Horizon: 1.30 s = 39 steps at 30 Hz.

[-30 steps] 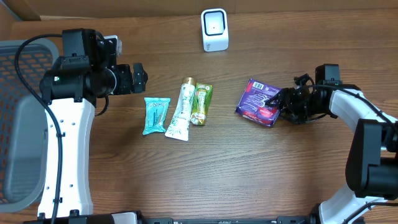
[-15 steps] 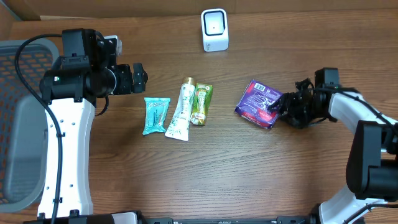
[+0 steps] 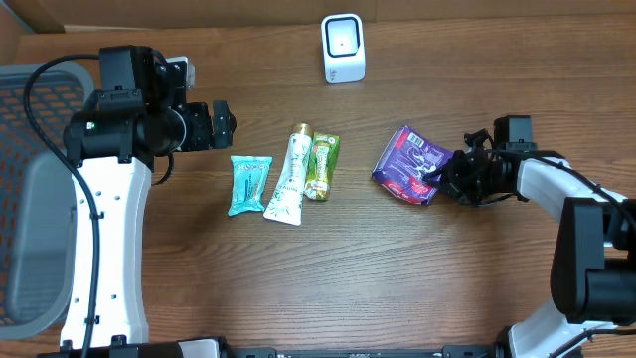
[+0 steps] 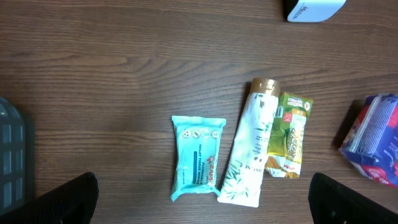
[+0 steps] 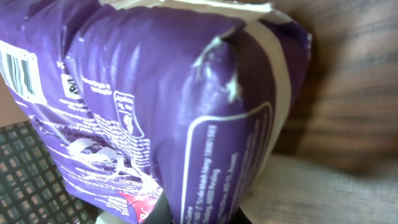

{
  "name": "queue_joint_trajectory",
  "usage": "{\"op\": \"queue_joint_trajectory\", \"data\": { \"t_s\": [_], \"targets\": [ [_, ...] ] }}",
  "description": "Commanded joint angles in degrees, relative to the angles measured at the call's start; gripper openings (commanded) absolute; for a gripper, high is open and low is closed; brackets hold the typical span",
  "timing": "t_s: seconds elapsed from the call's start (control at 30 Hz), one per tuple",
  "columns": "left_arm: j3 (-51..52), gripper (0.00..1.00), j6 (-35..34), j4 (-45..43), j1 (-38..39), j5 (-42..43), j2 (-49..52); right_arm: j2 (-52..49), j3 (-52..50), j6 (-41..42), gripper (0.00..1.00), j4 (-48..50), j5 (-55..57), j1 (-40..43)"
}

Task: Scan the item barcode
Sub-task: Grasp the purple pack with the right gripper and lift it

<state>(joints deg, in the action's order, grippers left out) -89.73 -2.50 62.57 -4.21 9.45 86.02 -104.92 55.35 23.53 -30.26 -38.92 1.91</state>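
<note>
Item: purple packet (image 3: 405, 164), on the right half of the worktop, midway between far and near edges. Glossy soft film, pillow-shaped, barcode (image 5: 18, 71) on one face.
Right end effector (image 3: 444, 180): clenched on the packet's right end; the packet extends toward the left edge.
Scanner (image 3: 343, 47): white, boxy, at the far edge; right arm nearer.
Left end effector (image 3: 227, 123): released, well apart.

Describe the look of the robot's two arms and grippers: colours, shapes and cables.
Both arms have white links, seen on the left arm and right arm, joined by boxy black joints. A black cable loops along the left arm. The left gripper and right gripper are black.
</note>
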Motion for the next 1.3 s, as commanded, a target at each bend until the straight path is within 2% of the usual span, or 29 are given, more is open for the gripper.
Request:
{"op": "queue_joint_trajectory", "data": {
  "t_s": [0.0,0.27,0.43,0.53,0.67,1.27],
  "targets": [
    [-1.4,1.00,1.4,0.1,0.3,0.5,0.2,2.1,2.6,-1.7,0.04,-4.6,1.8,-0.5],
    [-1.4,1.00,1.4,0.1,0.3,0.5,0.2,11.6,19.3,-14.1,0.04,-24.3,1.8,-1.2],
    [-1.4,0.99,1.4,0.1,0.3,0.5,0.2,12.9,34.6,-23.3,0.04,-36.4,3.3,-5.2],
    [-1.4,0.99,1.4,0.1,0.3,0.5,0.2,12.9,40.1,-29.3,0.04,-40.4,4.3,-8.3],
    [-1.4,0.99,1.4,0.1,0.3,0.5,0.2,12.9,40.9,-34.3,0.04,-42.1,4.1,-11.3],
    [-1.4,1.00,1.4,0.1,0.3,0.5,0.2,12.9,40.7,-35.5,0.04,-39.7,7.6,-13.0]
  ]
}}
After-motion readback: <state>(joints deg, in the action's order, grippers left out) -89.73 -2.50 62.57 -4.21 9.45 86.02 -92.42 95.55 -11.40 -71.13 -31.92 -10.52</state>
